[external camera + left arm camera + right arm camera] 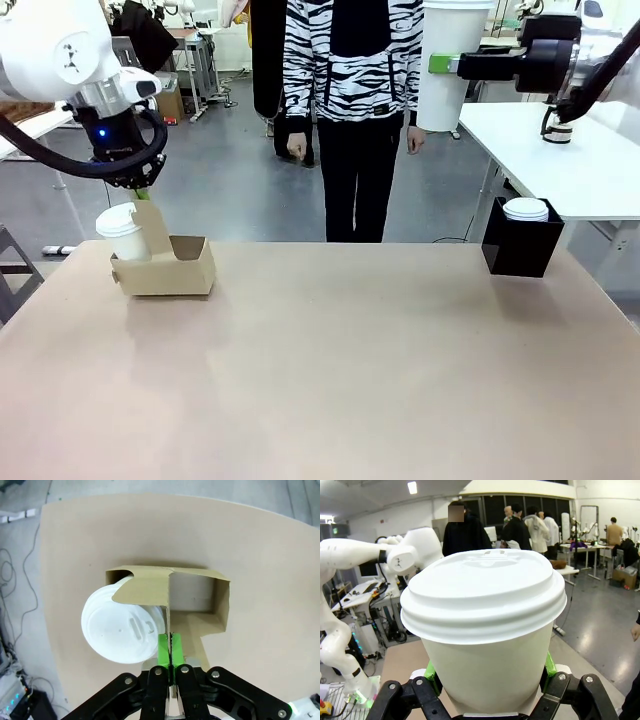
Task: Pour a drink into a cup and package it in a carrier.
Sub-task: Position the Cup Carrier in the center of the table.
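Note:
The brown cardboard carrier (178, 268) is at the table's far left, with a lidded white cup (124, 231) in its left pocket. My left gripper (143, 190) is shut on the carrier's tall handle tab (169, 605). From above, the cup's lid (122, 628) fills one pocket and the other pocket (192, 592) is empty. My right gripper (487, 680) is up at the right, shut on a second lidded white cup (485, 620), which is held upright between the green pads (549, 665). That cup (455, 60) hangs high above the table, right of the middle. The drink is out of view.
A black square box (520, 245) with a white lid (526, 209) showing in it stands at the far right. A person (352, 100) in a zebra-striped top stands beyond the far edge. A white table (580, 160) lies behind on the right.

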Motion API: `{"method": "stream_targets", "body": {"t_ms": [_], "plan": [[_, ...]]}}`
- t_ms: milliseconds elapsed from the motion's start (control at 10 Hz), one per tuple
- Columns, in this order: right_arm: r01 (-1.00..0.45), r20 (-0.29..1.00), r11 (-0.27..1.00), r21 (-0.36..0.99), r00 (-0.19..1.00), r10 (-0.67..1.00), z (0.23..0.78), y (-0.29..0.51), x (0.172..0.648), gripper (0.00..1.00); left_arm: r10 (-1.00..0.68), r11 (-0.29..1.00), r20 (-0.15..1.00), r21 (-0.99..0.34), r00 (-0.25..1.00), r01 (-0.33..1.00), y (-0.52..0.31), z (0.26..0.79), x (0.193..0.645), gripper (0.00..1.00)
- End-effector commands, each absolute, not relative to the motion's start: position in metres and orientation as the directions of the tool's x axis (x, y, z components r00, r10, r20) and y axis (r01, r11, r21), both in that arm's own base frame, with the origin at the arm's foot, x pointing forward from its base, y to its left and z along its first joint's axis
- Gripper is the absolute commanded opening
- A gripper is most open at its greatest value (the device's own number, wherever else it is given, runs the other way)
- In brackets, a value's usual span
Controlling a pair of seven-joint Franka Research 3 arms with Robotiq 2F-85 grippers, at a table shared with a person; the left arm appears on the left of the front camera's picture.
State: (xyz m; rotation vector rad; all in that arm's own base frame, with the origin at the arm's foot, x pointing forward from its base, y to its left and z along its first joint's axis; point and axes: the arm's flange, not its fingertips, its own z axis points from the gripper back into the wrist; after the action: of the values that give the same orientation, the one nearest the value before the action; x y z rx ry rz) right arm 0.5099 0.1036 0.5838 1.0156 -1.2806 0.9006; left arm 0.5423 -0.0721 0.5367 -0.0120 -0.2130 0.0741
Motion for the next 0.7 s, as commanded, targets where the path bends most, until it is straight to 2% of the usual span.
{"method": "stream_targets", "body": {"t_ms": [0, 300, 600], "plan": [[-0.946, 0.997, 0.314, 0.077, 0.074, -0.021, 0.588, 0.106, 0.511, 0.86, 0.151, 0.988, 0.203, -0.006, 0.967, -0.153, -0.091, 0.583, 0.52, 0.02], [-0.946, 0.997, 0.314, 0.077, 0.074, -0.021, 0.588, 0.106, 0.511, 0.86, 0.168, 0.986, 0.221, -0.04, 0.961, -0.163, -0.153, 0.635, 0.472, 0.02], [-0.946, 0.997, 0.314, 0.077, 0.074, -0.021, 0.588, 0.106, 0.511, 0.86, 0.171, 0.985, 0.182, -0.018, 0.968, -0.171, -0.231, 0.641, 0.416, 0.02]]}}
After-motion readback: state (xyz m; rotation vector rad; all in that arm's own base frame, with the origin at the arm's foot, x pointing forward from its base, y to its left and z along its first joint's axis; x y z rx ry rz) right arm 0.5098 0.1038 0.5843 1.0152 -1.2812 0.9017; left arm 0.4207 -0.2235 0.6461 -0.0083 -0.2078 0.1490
